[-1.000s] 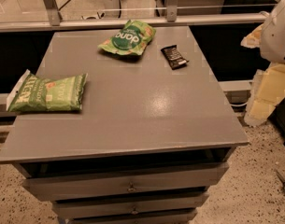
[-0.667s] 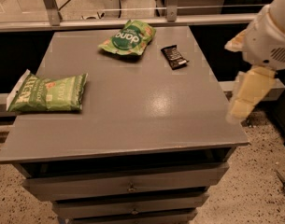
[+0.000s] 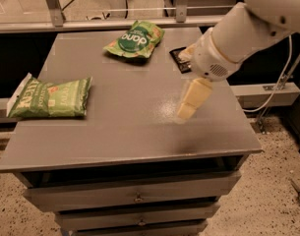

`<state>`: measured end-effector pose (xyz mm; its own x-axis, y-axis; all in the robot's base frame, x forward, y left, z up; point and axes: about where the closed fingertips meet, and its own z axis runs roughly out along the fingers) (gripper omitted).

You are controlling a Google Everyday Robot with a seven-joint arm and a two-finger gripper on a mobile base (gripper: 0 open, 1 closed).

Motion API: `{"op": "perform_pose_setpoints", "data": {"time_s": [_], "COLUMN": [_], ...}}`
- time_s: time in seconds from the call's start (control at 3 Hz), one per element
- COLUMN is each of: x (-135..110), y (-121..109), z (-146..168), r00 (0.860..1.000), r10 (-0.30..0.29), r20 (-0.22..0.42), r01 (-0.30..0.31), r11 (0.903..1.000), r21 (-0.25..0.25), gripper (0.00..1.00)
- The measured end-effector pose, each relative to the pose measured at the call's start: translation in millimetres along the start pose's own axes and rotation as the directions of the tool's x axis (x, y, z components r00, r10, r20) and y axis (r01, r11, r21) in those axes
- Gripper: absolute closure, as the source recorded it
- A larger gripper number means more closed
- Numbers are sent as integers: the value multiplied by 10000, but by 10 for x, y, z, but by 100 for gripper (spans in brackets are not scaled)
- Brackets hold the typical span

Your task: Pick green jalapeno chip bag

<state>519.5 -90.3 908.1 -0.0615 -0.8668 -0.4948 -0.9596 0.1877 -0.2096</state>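
The green jalapeno chip bag is olive green with pale lettering and a white sealed end. It lies flat at the left edge of the grey cabinet top. My gripper hangs over the right middle of the top, well above the surface. It is far to the right of the bag and holds nothing that I can see. The white arm reaches in from the upper right.
A brighter green pouch with a dark round logo lies at the back centre. A small black wrapper lies right of it, partly hidden by my arm. Drawers are below the top. A metal rail runs behind.
My arm has swung left from beyond the cabinet's right edge to over the right middle of the top. The bag, pouch and wrapper have not moved.
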Motion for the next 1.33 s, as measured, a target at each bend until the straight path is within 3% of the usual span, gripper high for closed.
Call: {"op": "perform_pose_setpoints", "data": {"time_s": [0.33,0.67,1.0,1.33], "x": [-346,-702,-1090,-1499], "y": [-226,-459,-540,-450], "z": [398,783,1109,1358], "r00": [9937,9738,9440,9143], "r10": [-157,218,714,917], "r20": [1105,2264,3220,3944], "r01": [143,-210,-542,-473], "r11": [9998,9998,9966,9915], "r21": [134,-58,-621,-1211], "gripper": [0,0,0,0]}}
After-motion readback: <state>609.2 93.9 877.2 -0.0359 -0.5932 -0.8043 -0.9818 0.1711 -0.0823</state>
